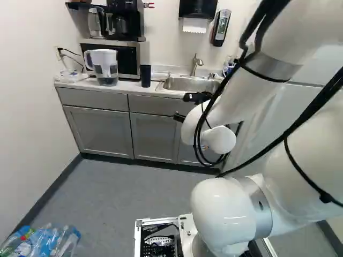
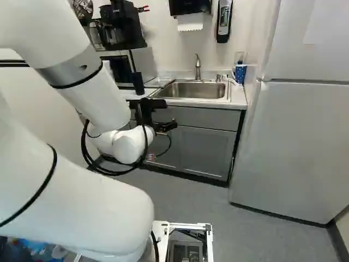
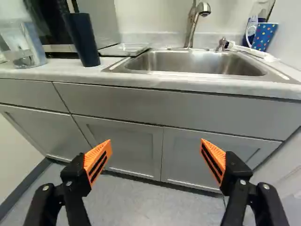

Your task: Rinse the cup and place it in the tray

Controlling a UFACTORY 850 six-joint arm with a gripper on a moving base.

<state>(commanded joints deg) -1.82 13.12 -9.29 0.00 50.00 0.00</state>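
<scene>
Two jaws on the gripper (image 2: 168, 115), spread wide apart. Orange pads (image 3: 97, 157) face to face across the gap. Cabinet doors (image 3: 121, 147) beyond, plain to see between the jaws. Dark cup (image 3: 82, 40): stands upright on the bench (image 3: 66, 70), well apart from the gripper. Tray (image 3: 124, 49): lies flat on the bench, between dark cup and sink (image 3: 188, 62). Tap (image 3: 192, 28): rises behind the sink, spout out over the basin.

Far side of the sink from the dark cup: spotted cup (image 3: 264, 36), with bottle (image 3: 251, 30) just beside. Other side of the dark cup, in the left base view: clear pitcher (image 1: 104, 67), near; microwave (image 1: 128, 59) behind, coffee maker (image 1: 126, 21) above. Towel dispenser (image 1: 197, 9) and soap dispenser (image 1: 220, 28): hang on the wall, side by side. Fridge (image 2: 294, 153): fills the right of the right base view. Plastic bottles (image 1: 49, 241): clustered low at the left of the left base view.
</scene>
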